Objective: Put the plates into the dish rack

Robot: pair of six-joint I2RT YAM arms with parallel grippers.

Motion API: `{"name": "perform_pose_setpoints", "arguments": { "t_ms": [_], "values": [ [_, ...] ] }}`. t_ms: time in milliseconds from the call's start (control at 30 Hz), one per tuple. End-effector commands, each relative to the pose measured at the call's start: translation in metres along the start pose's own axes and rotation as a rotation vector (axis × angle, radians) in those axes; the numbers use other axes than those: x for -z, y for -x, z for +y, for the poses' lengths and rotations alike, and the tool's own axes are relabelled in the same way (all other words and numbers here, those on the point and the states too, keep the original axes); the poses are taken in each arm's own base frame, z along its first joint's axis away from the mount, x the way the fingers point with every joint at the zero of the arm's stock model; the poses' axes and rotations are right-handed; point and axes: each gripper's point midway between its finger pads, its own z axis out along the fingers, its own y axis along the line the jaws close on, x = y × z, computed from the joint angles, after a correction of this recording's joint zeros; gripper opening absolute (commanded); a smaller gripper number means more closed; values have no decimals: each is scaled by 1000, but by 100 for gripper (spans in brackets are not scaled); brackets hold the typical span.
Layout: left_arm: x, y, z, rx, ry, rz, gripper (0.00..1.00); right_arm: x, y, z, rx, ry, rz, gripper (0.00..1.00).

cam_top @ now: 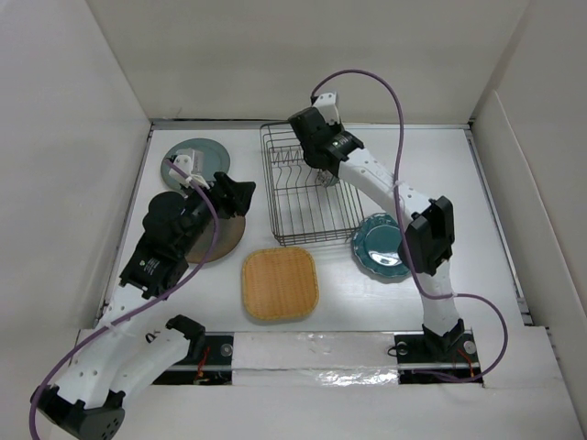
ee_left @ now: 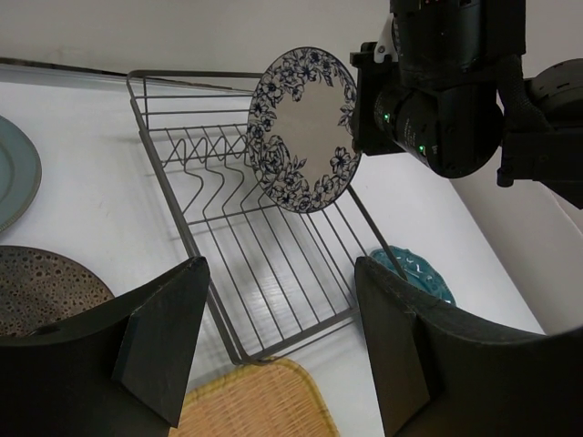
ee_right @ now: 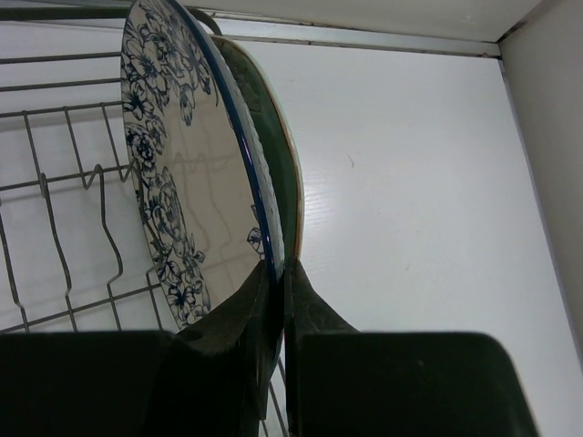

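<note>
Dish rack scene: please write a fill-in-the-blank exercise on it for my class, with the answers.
The right gripper holds the floral plate ____ over the dish rack.
The left gripper stands ____ and holds nothing.
The orange-tan plate is a rounded ____.
The dark teal plate lies on the ____, outside the dish rack.
Missing words: upright; open; square; table.

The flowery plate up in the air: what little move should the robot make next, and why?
Probably lower it slowly. The right gripper is pinching the flowery plate by its rim, standing on edge above the dish rack, and it seems not yet resting between the tines. Easing it down should slip its bottom edge into a slot.
</note>
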Motion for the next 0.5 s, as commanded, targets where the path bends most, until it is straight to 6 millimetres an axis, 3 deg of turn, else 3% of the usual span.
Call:
{"name": "perform_pose_setpoints", "arguments": {
  "t_ms": [0,133,333,367,467],
  "values": [
    [-1,8,-8,-4,-40,-35,62,5,23,-6,-103,-58,-76,0],
    [-1,8,-8,-4,-38,-35,64,15,32,0,-129,-34,-102,10],
    [-4,4,-6,-4,-32,-22,64,27,53,1,-154,5,-125,36],
    [-5,2,-6,-4,-32,-15,64,28,55,4,-161,27,-122,46],
    [-5,2,-9,-4,-44,-9,64,31,70,-7,-218,80,-121,57]
  ]
}}
